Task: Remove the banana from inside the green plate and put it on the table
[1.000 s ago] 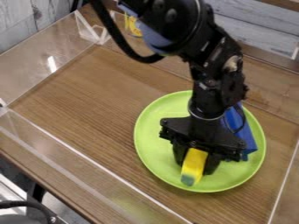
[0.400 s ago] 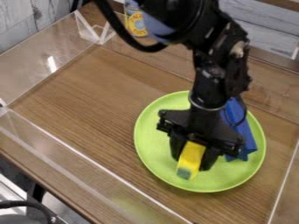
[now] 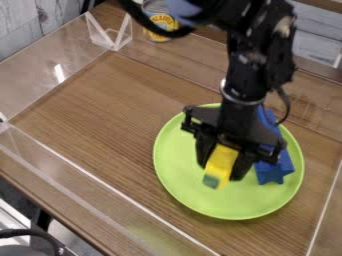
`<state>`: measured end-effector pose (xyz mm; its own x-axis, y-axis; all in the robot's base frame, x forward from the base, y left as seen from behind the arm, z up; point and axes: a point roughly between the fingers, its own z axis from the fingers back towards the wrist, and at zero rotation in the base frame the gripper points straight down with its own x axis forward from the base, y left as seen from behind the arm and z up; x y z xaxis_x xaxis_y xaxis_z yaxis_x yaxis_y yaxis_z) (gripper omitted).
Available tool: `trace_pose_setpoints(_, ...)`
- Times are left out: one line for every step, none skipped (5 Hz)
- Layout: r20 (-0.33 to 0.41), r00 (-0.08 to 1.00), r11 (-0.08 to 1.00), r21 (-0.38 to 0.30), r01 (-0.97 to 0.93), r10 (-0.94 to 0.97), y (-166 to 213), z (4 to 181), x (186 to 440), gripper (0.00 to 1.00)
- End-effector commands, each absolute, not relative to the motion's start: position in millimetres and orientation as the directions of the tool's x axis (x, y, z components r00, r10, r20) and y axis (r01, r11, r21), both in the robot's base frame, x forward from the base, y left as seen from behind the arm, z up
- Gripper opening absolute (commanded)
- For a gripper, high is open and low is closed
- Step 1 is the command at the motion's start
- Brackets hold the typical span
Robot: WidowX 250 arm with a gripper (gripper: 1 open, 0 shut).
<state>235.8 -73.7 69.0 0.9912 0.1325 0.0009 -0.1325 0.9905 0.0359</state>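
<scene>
The gripper (image 3: 225, 160) points straight down over the green plate (image 3: 181, 185), jaws closed on the banana (image 3: 219, 166). The banana hangs roughly upright between the jaws, its lower tip just above the plate surface and apparently clear of it, though the viewing angle makes the gap hard to confirm. The plate sits on the table (image 3: 107, 100) near the right-hand acrylic wall (image 3: 327, 215).

Hazards from this state:

- Slip. The grip appears to sit on the upper part of the banana, leaving most of its length hanging below. A quick sideways move could swing or twist it out of the jaws and drop it back into the plate.
- Rim strike. If travel toward open table begins before the lower tip is above the plate rim, the tip may catch the rim, dragging the plate or dislodging the banana.
- Neighbouring object. A blue block (image 3: 274, 160) lies in the plate just behind and right of the gripper; a sweep in that direction could knock it.
- Wall contact. Placement to the right leaves little room before the wall; the open wood to the left is the safer target
</scene>
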Motion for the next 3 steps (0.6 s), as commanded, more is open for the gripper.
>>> trace_pose_setpoints(0.066,0.990,0.991,0.021,-0.130,0.128,-70,112.3,245,0.00)
trace_pose_setpoints(0.080,0.990,0.992,0.036,-0.122,0.119,-59,148.1,248,0.00)
trace_pose_setpoints(0.100,0.990,0.993,0.040,-0.108,0.104,-32,174.1,253,0.00)
